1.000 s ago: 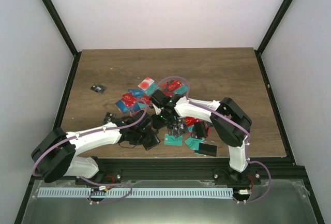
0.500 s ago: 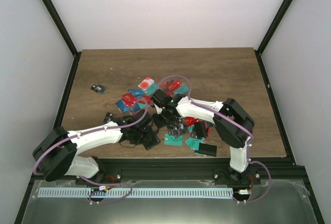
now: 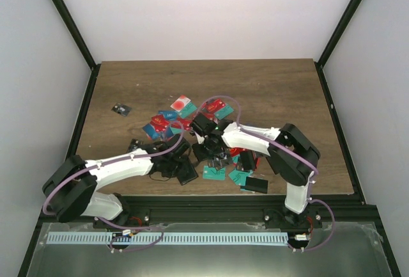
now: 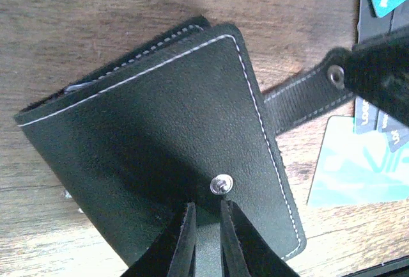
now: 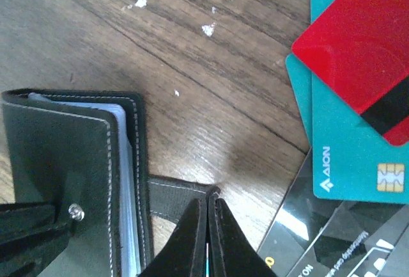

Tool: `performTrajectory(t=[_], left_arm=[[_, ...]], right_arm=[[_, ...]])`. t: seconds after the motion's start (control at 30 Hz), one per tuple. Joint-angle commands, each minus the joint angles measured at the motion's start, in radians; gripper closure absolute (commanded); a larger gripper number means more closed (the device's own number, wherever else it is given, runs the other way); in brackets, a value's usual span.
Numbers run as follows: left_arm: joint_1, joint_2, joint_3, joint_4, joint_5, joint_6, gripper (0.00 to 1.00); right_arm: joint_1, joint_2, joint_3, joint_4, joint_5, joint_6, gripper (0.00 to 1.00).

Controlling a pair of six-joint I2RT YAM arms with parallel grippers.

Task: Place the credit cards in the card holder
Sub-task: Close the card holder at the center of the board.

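The card holder, a black bifold with white stitching and a metal stud, lies on the wood; grey-clear pockets show at its edge. My left gripper is slightly open over the cover just below the stud. The short clasp tab sticks out sideways, and my right gripper is shut on its end. Its fingers also show in the left wrist view. Credit cards lie around: a red card on a teal card, and more red and teal cards in the top view. Both grippers meet at mid-table.
Glossy black cards lie beside my right fingers. A flat black case sits near the front edge by teal cards. A small dark item lies alone at the far left. The black frame rail borders the near edge.
My right gripper has closed on the clasp tab, and the right arm has shifted slightly rightward. The left gripper has stayed slightly open at the cover.
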Motion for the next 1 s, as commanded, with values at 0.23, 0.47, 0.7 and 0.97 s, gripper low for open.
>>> performTrajectory(t=[0.23,0.47,0.7,0.97], left_arm=[[0.002,0.042,0.178,-0.12,-0.02,-0.041,0.76],[0.001,-0.12,0.149,-0.233,-0.004,-0.079,0.72],[0.001,-0.247,0.001,-0.249,0.022,-0.108,0.72],[0.001,-0.202,-0.105,-0.101,0.063,-0.133,0.68]], right_arm=[[0.006,-0.152,-0.112,0.119,-0.052,0.054,0.99],[0.006,-0.158,-0.125,0.144,-0.044,0.069,0.99],[0.006,-0.176,-0.145,0.175,-0.042,0.076,0.99],[0.006,-0.192,-0.177,0.2,-0.052,0.086,0.99]])
